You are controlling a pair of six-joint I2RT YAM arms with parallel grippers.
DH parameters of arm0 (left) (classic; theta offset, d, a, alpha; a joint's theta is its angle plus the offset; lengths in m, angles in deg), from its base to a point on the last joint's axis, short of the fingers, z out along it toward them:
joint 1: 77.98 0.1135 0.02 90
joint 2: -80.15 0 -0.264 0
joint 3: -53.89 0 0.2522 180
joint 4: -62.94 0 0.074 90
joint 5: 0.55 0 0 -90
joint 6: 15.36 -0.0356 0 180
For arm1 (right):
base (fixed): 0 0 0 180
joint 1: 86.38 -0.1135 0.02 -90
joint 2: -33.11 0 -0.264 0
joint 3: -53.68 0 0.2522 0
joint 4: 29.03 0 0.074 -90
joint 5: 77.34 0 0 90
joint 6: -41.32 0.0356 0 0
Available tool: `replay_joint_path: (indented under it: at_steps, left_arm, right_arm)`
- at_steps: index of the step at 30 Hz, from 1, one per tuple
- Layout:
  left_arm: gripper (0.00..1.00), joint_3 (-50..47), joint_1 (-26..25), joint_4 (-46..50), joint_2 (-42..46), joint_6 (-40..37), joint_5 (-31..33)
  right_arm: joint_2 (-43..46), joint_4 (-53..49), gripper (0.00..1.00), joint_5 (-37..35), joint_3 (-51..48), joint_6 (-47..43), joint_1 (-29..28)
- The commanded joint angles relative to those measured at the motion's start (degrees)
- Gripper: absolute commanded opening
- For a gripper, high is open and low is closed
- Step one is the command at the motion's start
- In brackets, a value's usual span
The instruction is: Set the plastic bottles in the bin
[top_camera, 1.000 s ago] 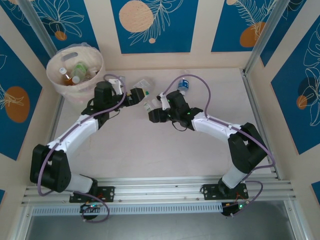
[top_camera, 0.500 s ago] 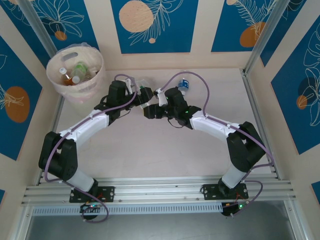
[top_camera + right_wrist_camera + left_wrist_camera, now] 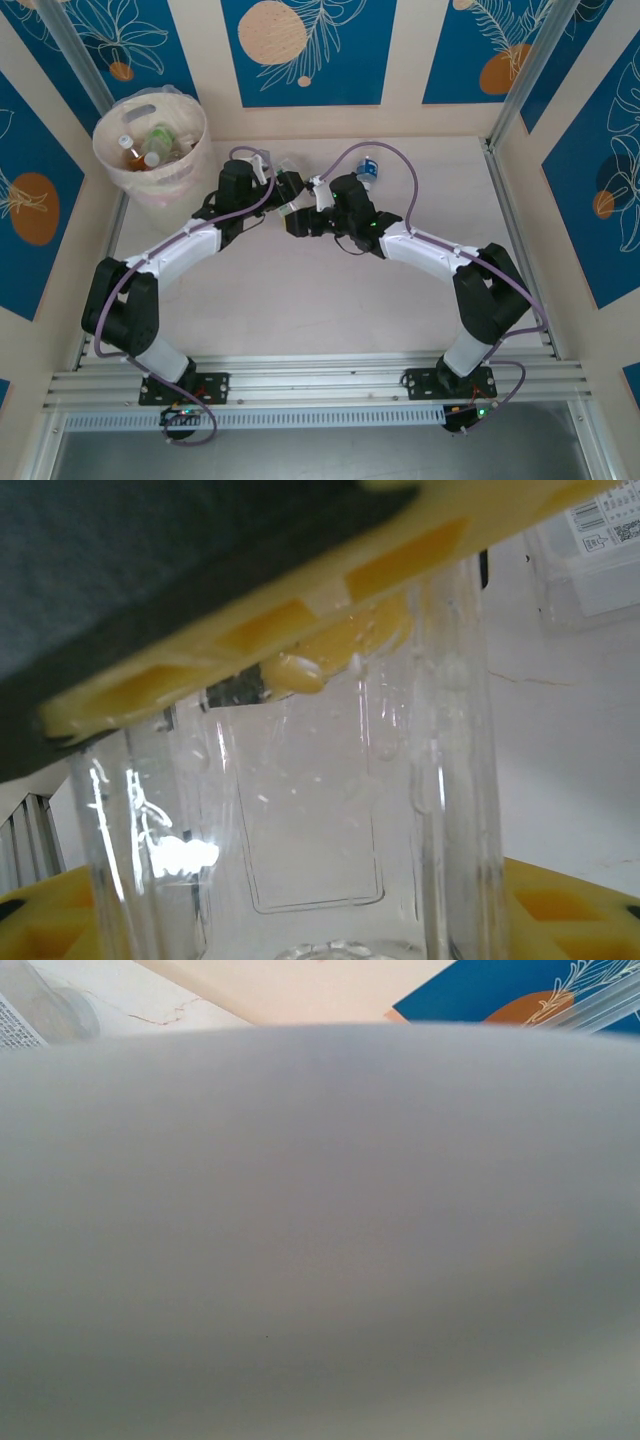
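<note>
Handover position, centre-far table [image 3: 300, 300]. Left gripper [image 3: 288, 185]: had edged closer within the last second and stood tip to tip with the right gripper [image 3: 299, 222]. Its jaw state could not be told, since a pale blurred surface [image 3: 320, 1260] lay right against the left wrist camera and the overhead view was too small. Right gripper: had edged slightly toward the far wall to meet it, and was clenched on a clear bottle [image 3: 300, 810], with the upper yellow pad [image 3: 300, 620] pressed against the bottle's wall and the lower pads showing at either side of its base. Clear bottle: between the two grippers, well apart from the bin; its green label, plain from above a second earlier, still showed between the meeting jaws. Bin: far-left corner, several bottles [image 3: 150, 150] already inside. Loose stock: one blue-capped bottle [image 3: 367, 168] on the table just behind the right wrist, and one other clear bottle [image 3: 283, 162] just beyond the left gripper. Assessment: the left arm's approach read as a pass from right to left, sensible since the bin stood on the left arm's side. The pass did not look finished, as the right pads were on the bottle. Outstanding: this bottle plus the two on the table.
</note>
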Motion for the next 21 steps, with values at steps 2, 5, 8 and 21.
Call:
replay_joint_path:
  at_steps: [2,5,8,21]
  left_arm:
    - [0.47,-0.9,0.9,-4.4,0.7,-0.7,-4.0]
    - [0.46,-1.9,1.2,-3.9,2.3,-1.6,-2.5]
    - [0.46,-2.8,1.5,-3.4,3.8,-2.5,-1.2]
    - [0.28,-3.2,3.0,2.0,7.3,-4.8,1.1]
  right_arm:
    - [4.1,-0.9,0.91,2.8,2.1,-3.9,-0.1]
    - [5.6,-1.6,1.0,1.2,1.8,-5.9,-0.1]
    - [7.9,-1.6,0.99,0.1,0.7,-8.8,0.1]
    - [15.2,0.6,0.99,-15.3,-5.1,-3.7,3.7]
